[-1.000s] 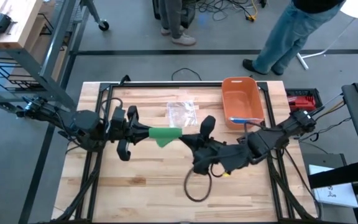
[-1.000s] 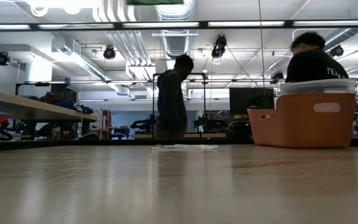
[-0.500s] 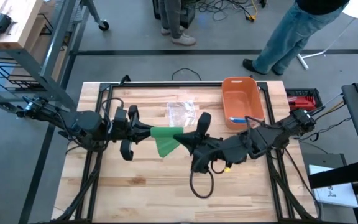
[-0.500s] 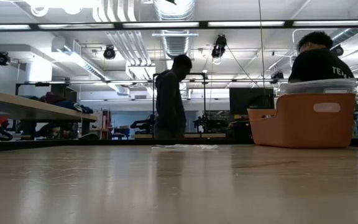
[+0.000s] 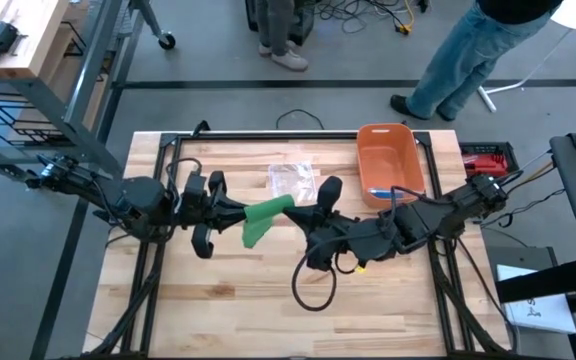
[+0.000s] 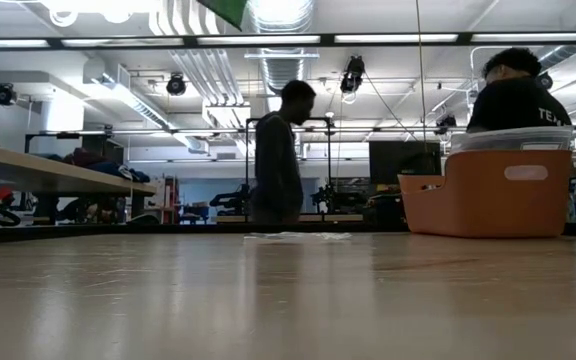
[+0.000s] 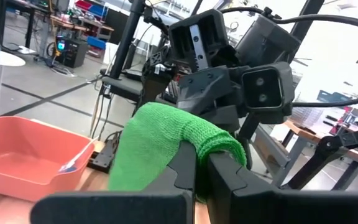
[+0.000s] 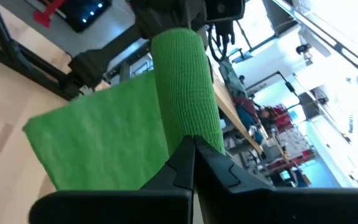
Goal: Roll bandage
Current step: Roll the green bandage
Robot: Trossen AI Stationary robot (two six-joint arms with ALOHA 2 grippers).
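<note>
Green elastic weave is pinched between the closed fingers of the left gripper (image 5: 230,211) and, at the far end, between the closed fingers of the right gripper (image 5: 301,212), so that the bandage (image 5: 264,215) is held off the table (image 5: 218,300) between the two arms. One part is stretched between them; a loose flap hangs toward the wood, presumably left free to be wound in. Behind, a clear plastic wrapper (image 5: 293,181) and an orange bin (image 5: 389,159) lie untouched.
</note>
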